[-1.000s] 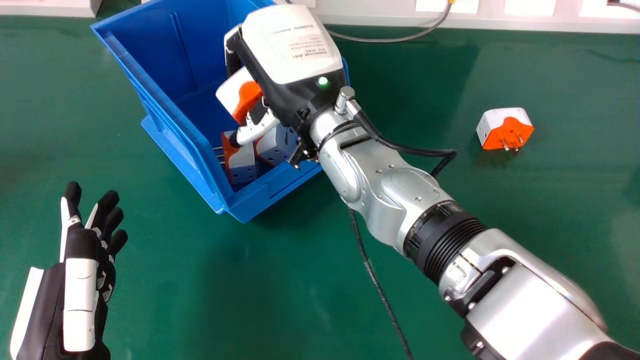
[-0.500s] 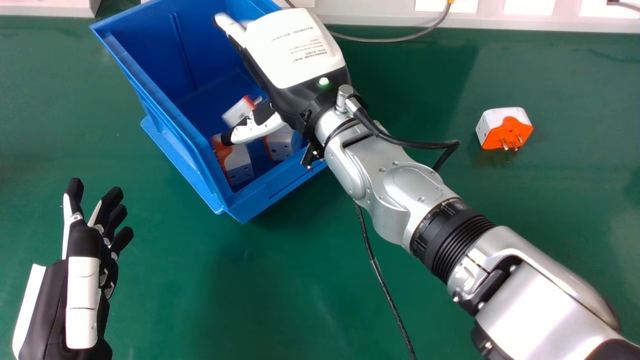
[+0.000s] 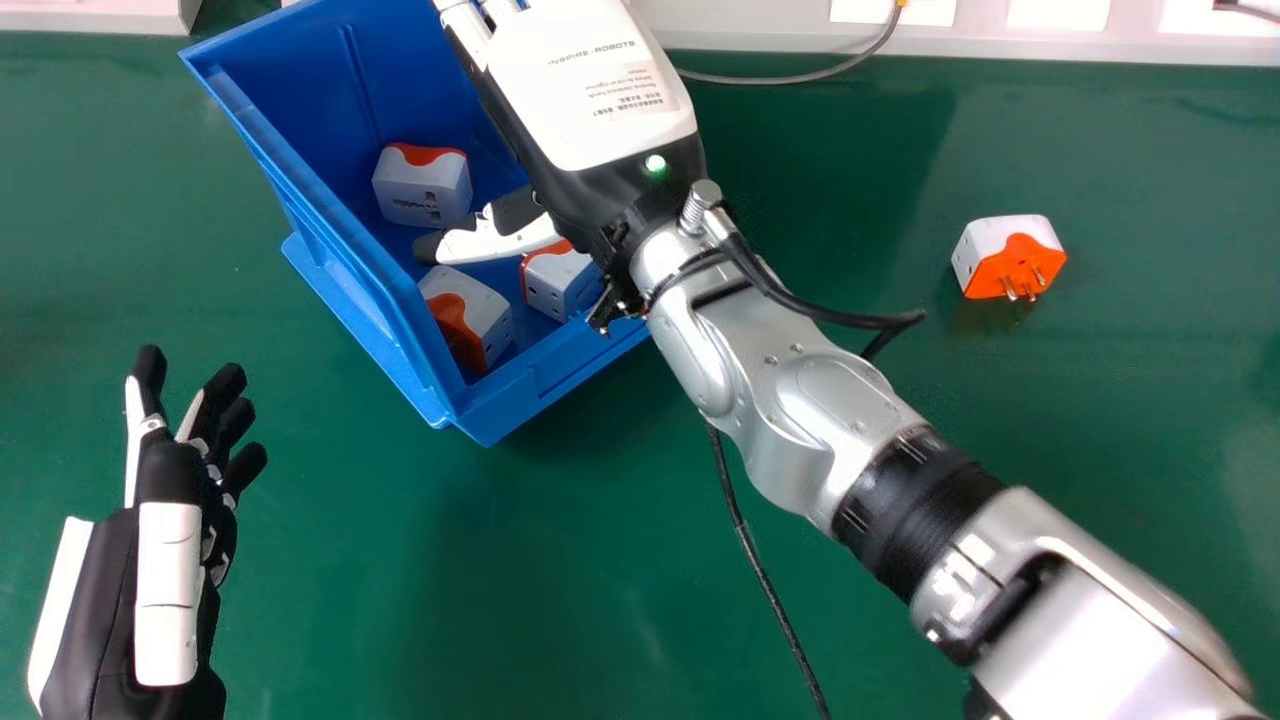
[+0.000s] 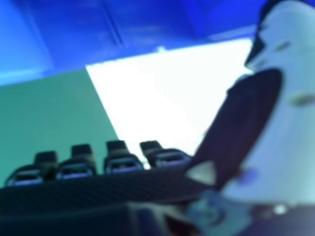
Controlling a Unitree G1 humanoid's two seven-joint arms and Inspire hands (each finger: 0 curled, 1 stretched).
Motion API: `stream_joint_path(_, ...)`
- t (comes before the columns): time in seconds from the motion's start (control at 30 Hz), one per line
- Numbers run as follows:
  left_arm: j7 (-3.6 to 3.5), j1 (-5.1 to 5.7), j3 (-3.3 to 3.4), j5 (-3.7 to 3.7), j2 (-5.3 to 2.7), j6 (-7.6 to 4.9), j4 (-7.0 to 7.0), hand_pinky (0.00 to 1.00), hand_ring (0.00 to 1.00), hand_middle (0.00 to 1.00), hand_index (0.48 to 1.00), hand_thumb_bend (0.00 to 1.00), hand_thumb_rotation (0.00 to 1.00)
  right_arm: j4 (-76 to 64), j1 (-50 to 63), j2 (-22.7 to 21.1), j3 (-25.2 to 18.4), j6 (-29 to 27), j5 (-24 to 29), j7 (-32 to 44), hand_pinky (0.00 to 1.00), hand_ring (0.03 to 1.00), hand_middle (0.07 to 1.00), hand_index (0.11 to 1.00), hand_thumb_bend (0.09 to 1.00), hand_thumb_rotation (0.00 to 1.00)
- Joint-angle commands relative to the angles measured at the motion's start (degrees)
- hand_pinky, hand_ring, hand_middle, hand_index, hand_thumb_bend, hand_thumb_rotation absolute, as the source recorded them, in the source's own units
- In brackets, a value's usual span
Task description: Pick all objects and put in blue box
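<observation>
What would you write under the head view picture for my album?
Open right hand over a blue box holding three plug adapters, a fourth adapter on the green table.

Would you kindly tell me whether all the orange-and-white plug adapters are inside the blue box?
No, one plug adapter sits on the green table, to the right of the blue box.

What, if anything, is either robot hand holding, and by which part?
Nothing is held: the right hand is open over the blue box, and the left hand is open and empty.

green table (image 3: 400, 560); grey cable (image 3: 780, 80)
</observation>
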Motion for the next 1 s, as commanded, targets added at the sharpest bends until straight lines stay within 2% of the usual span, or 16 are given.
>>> stream_joint_path(0.0, -0.13, -0.11, 0.46, -0.54, 0.49, -0.41, -0.25, 0.95, 0.96, 0.96, 1.0, 0.91, 1.0, -7.38, 3.07, -1.94, -0.64, 0.01, -1.21, -0.79, 1.0, 1.0, 1.0, 1.0, 0.554, 0.48)
stream_joint_path(0.13, -0.81, -0.77, 0.89, -1.12, 0.81, -0.88, 1.23, 0.95, 0.96, 0.96, 1.0, 0.91, 1.0, -19.11, 10.47, -5.36, -1.72, -0.46, -1.71, -0.22, 1.0, 1.0, 1.0, 1.0, 0.514, 0.47)
stream_joint_path(0.27, -0.93, -0.43, 0.84, -1.54, 0.85, -0.27, 0.15, 0.95, 0.97, 0.96, 1.0, 0.91, 1.0, -29.33, 18.92, -7.38, -2.97, -0.68, -1.87, -0.13, 1.0, 1.0, 1.0, 1.0, 0.467, 0.44)
stream_joint_path(0.37, -1.21, -0.24, 0.98, -2.12, 1.0, -0.12, -0.01, 0.96, 0.97, 0.97, 1.0, 0.91, 1.0, -36.94, 26.61, -8.9, -4.06, -0.5, -2.66, -0.23, 1.0, 1.0, 1.0, 1.0, 0.443, 0.43)
stream_joint_path(0.47, -1.35, 0.14, 1.1, -2.35, 0.87, 0.12, -0.54, 0.96, 0.97, 0.96, 1.0, 0.92, 1.0, -43.06, 33.09, -10.55, -5.41, -0.56, -3.32, 0.22, 1.0, 1.0, 1.0, 1.0, 0.429, 0.43)
stream_joint_path(0.57, -1.59, 0.33, 1.33, -2.6, 0.83, -0.08, -0.33, 0.96, 0.97, 0.96, 1.0, 0.92, 1.0, -48.73, 40.22, -12.59, -7.46, -1.33, -2.78, 0.63, 1.0, 1.0, 1.0, 1.0, 0.425, 0.44)
stream_joint_path(0.73, -1.76, 0.53, 1.43, -2.66, 0.78, -0.4, -0.26, 0.96, 0.97, 0.97, 1.0, 0.91, 1.0, -50.27, 48.14, -15.23, -11.97, -2.26, -3.15, -1.37, 1.0, 1.0, 1.0, 1.0, 0.435, 0.43)
stream_joint_path(0.97, -2.16, 0.51, 1.62, -3.13, 0.73, -0.62, 0.07, 0.96, 0.97, 0.97, 1.0, 0.89, 1.0, -46.91, 51.13, -16.07, -19.57, 1.86, -3.21, -1.45, 1.0, 1.0, 1.0, 1.0, 0.444, 0.43)
